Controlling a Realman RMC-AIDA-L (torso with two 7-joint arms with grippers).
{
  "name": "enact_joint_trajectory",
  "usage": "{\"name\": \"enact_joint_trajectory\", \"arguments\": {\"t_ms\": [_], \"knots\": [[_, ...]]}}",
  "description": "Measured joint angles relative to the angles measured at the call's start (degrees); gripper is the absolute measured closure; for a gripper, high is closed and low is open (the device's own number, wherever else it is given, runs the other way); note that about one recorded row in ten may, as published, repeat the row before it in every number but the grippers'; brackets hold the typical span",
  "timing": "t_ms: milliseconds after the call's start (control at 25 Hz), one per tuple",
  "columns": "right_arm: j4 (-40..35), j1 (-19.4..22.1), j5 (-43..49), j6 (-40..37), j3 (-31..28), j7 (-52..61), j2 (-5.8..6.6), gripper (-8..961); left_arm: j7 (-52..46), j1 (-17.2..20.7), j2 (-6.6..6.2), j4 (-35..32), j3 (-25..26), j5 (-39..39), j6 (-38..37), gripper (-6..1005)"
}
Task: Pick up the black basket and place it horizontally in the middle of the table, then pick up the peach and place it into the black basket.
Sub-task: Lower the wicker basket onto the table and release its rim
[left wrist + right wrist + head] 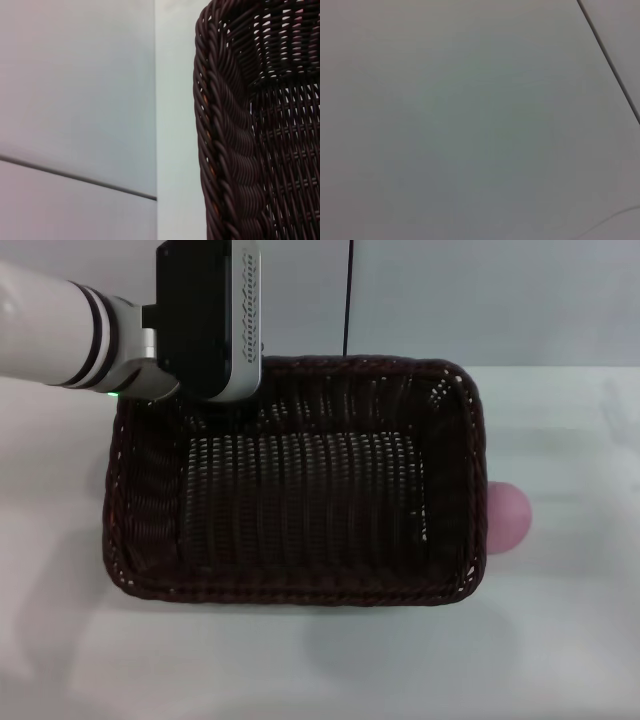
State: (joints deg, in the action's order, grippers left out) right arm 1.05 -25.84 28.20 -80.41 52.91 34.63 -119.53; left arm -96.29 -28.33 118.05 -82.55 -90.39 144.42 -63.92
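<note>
The black basket [300, 490] lies lengthwise across the white table [560, 660] in the head view, with its open side up and nothing inside. My left gripper [212, 330] is over the basket's back left corner, and its body hides the rim there. The left wrist view shows the basket's braided rim and sloping wall [235, 150] very close. The pink peach [507, 517] sits on the table against the basket's right wall, half hidden by the rim. The right arm is out of view.
A dark seam [347, 300] runs up the wall behind the table. The right wrist view shows only bare grey wall and a dark seam. White tabletop lies in front of the basket and to its right.
</note>
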Motion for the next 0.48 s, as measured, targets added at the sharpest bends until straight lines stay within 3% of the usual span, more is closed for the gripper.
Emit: {"name": "enact_joint_trajectory", "arguments": {"t_ms": [480], "knots": [[0.01,0.00,0.22,0.04,0.00,0.00,0.00,312,-0.56,0.71,-0.22,0.09,-0.45,1.41,-1.72,669]]}}
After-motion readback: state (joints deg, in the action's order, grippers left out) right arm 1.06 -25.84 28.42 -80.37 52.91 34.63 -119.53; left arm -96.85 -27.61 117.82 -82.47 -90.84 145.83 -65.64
